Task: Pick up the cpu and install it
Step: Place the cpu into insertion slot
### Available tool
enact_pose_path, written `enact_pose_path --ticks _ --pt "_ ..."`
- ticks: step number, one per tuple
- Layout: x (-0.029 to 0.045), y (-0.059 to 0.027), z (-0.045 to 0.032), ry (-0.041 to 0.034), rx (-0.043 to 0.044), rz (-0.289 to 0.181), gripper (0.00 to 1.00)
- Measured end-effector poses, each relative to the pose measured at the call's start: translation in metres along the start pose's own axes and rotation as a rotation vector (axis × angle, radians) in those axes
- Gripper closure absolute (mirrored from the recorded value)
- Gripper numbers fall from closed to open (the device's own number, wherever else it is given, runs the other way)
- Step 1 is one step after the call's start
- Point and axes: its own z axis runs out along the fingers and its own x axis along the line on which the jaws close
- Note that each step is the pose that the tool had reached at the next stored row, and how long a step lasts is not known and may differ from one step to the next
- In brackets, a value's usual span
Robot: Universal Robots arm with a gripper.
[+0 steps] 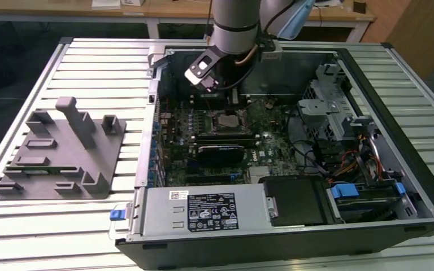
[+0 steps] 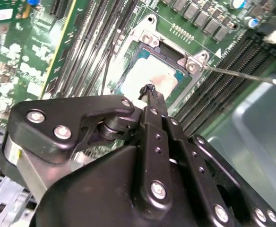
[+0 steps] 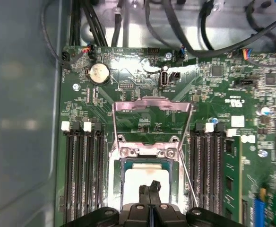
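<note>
A: Item: black two-finger claw [image 2: 150, 90]; state?
B: Fingers pinched narrow, tip to tip; small silvery-grey square cpu [image 3: 137, 174] lies flat in the metal socket frame [image 3: 150, 152], directly beneath the tips; contact: cannot tell.

Exterior view high, overlooking open computer case [image 1: 277, 251], both wrist views close above socket [image 2: 147, 35] [image 3: 150, 152]

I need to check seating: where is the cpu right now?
In the first wrist view the cpu lies in the motherboard's socket, between the memory slots, right at the tip of the gripper, with the load plate open.
</note>
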Motion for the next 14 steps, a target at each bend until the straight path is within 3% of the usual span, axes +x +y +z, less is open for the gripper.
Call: enact_pose_path --ticks 10,14 --pt "-0.0004 0.0012 -0.0268 -0.0001 -0.0007 0.0 0.89" --pt "-0.0004 0.0014 -0.0292 0.0002 -0.0009 0.0 0.89"
